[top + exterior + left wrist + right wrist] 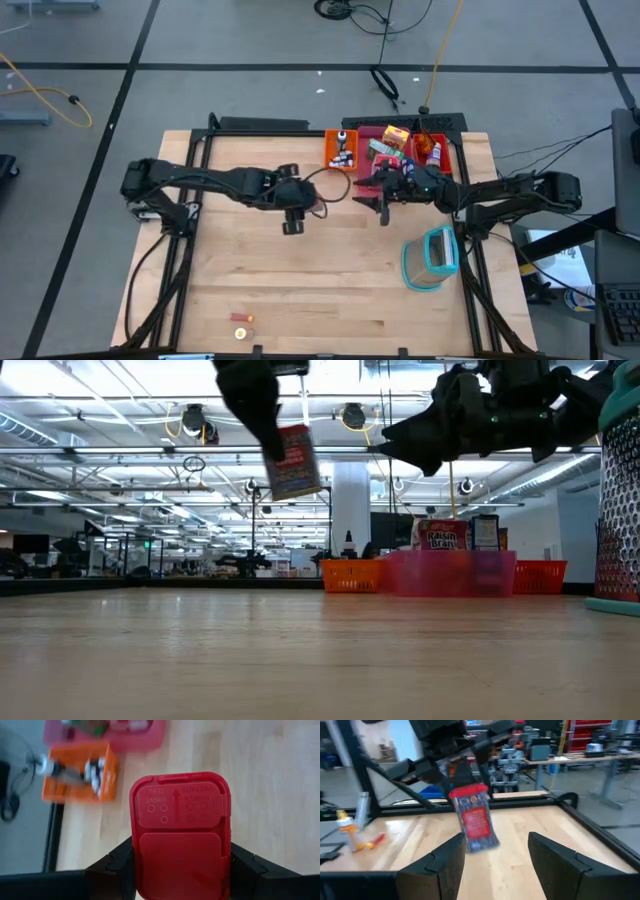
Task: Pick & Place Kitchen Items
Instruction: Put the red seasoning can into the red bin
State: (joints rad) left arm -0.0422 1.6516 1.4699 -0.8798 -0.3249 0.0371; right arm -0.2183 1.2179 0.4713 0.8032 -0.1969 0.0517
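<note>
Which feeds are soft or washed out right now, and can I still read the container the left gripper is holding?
Left wrist view: red container sharp, lid embossing readable; orange tray behind blurred. Right wrist view: container label smeared, background soft. Low view: ceiling lights glare, left gripper backlit dark. High view: evenly lit, detail small.

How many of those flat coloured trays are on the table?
3, side by side along the far edge: orange tray, pink tray in the middle, red tray.

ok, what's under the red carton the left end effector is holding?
Bare wooden tabletop; the red printed carton hangs clear above it in the left end effector. Nothing else shows beneath.
</note>
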